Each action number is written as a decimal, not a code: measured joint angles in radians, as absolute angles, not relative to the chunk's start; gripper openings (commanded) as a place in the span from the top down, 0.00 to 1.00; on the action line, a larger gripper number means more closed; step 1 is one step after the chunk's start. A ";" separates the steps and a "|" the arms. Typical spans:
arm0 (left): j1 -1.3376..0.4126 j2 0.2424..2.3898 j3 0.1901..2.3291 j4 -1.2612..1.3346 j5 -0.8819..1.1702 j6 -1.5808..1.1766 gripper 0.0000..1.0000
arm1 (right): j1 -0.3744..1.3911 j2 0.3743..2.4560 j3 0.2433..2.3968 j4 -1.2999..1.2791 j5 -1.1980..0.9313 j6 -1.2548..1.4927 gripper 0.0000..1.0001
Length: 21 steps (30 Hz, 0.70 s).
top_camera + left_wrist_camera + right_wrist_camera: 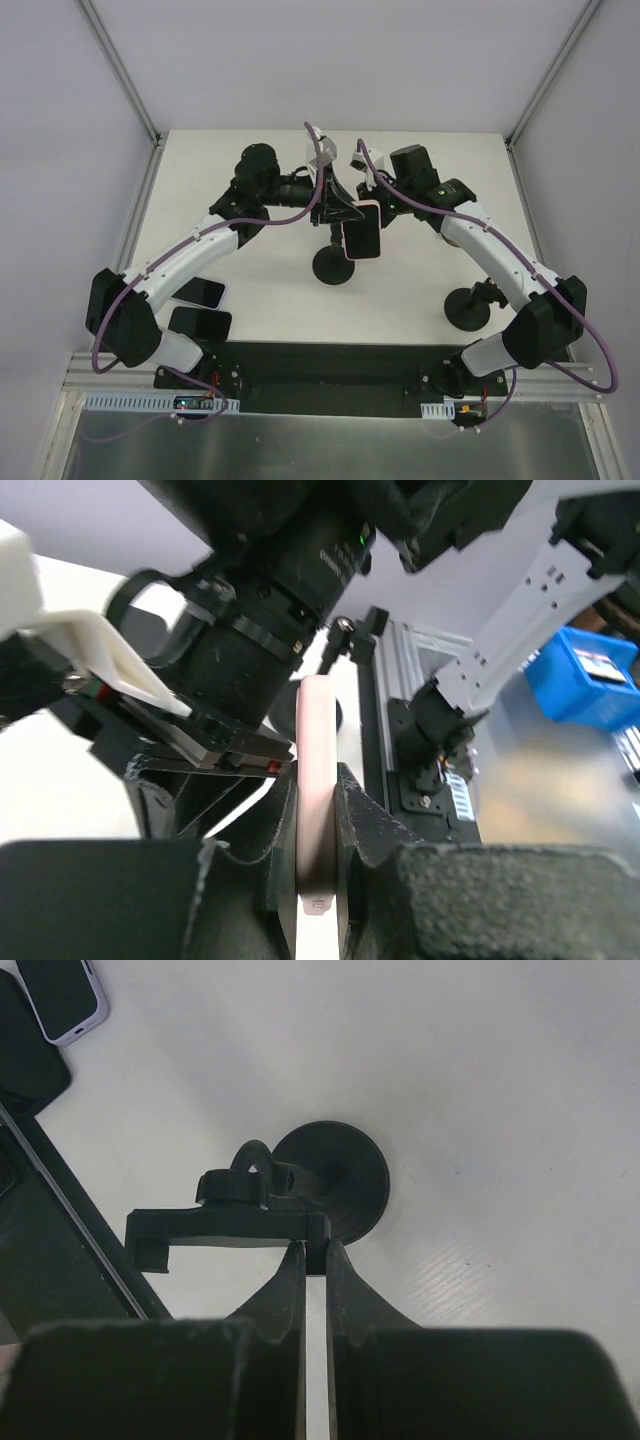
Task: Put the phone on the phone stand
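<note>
Well to the left of the phone stand [335,1175], two spare phones [203,292] lie flat on the table [420,280]. They are not involved in the work.

Closer in, the left gripper [316,815] is clamped narrowly on the pink-cased phone [315,740]. It holds the phone edge-on, lifted off the table and high above the stand's round base. The stand sits upright on that base, with its cradle [225,1225] reaching out sideways. The right gripper [315,1260] is pinched almost fully closed on one end of the cradle, apparently steadying it. A second stand [467,305] sits well to the right, untouched.

The task looks more than half done: the phone is picked up and brought to the stand, and the stand is braced. The phone is not yet seated in the cradle. Whether its edge touches the cradle cannot be told from these views. What remains is to line it up, slide it in, and release both grips.
</note>
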State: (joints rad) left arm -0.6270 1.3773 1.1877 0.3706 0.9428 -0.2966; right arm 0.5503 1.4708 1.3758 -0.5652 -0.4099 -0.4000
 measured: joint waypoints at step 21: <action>-0.620 1.465 1.095 0.521 1.066 -0.154 1.00 | 0.546 1.484 1.372 -0.540 -0.498 -0.395 0.99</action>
State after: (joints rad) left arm -0.6197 1.4647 1.0950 0.5205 1.0657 -0.1539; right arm 0.5465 1.4837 1.3720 -0.5396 -0.4980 -0.3950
